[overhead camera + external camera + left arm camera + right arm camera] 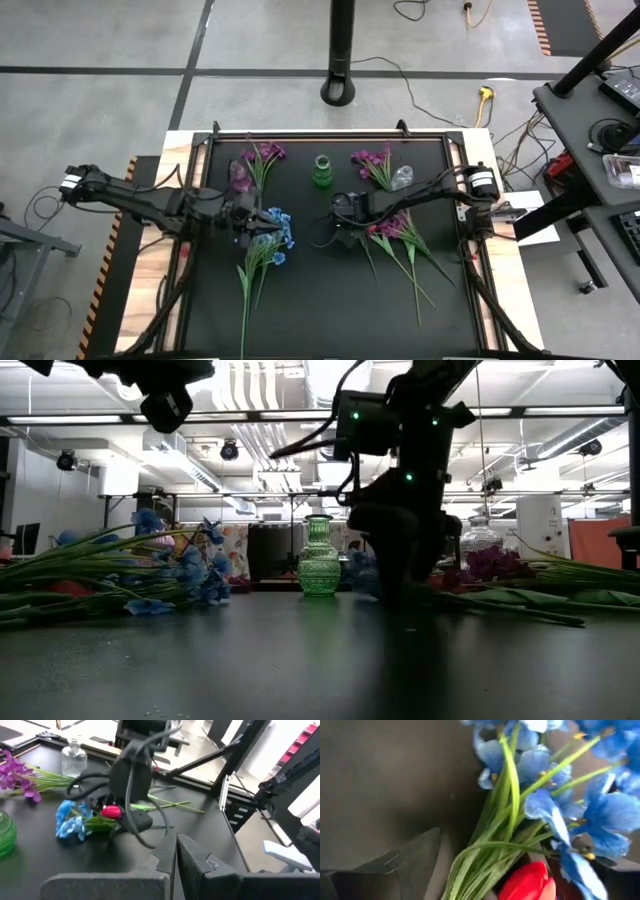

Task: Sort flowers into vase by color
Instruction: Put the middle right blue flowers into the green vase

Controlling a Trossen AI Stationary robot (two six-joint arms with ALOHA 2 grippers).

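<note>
My right gripper [520,865] is open and points steeply down over a spray with blue blooms [600,810], green stems [495,850] and a red bud [530,880] near the table's middle. One finger [405,865] stands on the bare mat beside the stems, and the bud lies between the fingers. The left wrist view shows the same gripper [117,815] over that spray [70,820]. My left gripper [175,855] is shut on nothing, raised above more blue sprays [278,228] lying on the mat at the left. More flowers [400,235] with magenta blooms lie under the right arm.
A green vase [322,172] stands at the far middle, a clear vase [400,178] to its right and a purple-tinted one [240,178] to its left. Purple flowers [265,155] [372,160] lie beside them. Long stems [245,290] reach toward the near edge.
</note>
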